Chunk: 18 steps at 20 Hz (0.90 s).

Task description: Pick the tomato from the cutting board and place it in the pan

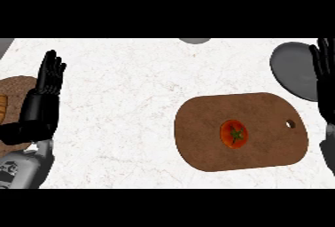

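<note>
From the head view I see my right hand (325, 75) open at the right edge beside the grey pan (294, 71), my left hand (47, 84) resting open at left, and the tomato (234, 134) untouched on the cutting board (209, 133), so picking and placing remain.

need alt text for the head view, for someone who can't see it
A red tomato sits on a brown wooden cutting board on a white marble counter. A grey pan lies upper right beside the open right hand; the left hand rests open at left.
</note>
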{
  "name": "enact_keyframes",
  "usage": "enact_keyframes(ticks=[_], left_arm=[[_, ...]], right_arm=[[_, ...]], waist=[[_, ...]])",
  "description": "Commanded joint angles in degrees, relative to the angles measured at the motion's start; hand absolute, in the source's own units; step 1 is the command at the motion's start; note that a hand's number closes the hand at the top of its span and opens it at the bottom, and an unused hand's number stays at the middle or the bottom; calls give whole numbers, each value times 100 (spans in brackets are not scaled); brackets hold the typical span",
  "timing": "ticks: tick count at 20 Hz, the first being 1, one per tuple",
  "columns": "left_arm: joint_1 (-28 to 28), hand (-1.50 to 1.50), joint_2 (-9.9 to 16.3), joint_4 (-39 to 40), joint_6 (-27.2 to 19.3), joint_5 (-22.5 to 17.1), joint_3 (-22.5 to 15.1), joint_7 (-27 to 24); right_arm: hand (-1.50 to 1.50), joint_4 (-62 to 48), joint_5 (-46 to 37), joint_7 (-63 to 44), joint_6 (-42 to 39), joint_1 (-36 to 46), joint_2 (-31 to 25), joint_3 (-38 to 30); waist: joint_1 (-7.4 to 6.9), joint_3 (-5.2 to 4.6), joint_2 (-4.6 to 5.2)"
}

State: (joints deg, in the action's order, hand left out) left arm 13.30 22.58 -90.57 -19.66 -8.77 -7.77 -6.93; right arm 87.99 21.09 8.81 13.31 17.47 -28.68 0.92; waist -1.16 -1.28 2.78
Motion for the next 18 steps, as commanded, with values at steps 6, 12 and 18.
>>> enact_keyframes(ticks=[6, 12, 18], left_arm=[[-81, 0, -30, 478, 326, -244, -83, 497], [-189, 0, -39, 914, 444, -457, 187, 536], [-517, 0, -166, 310, 463, -438, 35, 802]], right_arm=[[150, -119, -68, 562, -3054, 243, -210, 1962], [-150, -480, -1673, 3571, -1705, -1104, -734, 946], [-150, -427, -1609, 4090, -2391, -1531, -1969, 55]], waist=[[-294, 149, -126], [302, 143, -271], [176, 129, -303]])
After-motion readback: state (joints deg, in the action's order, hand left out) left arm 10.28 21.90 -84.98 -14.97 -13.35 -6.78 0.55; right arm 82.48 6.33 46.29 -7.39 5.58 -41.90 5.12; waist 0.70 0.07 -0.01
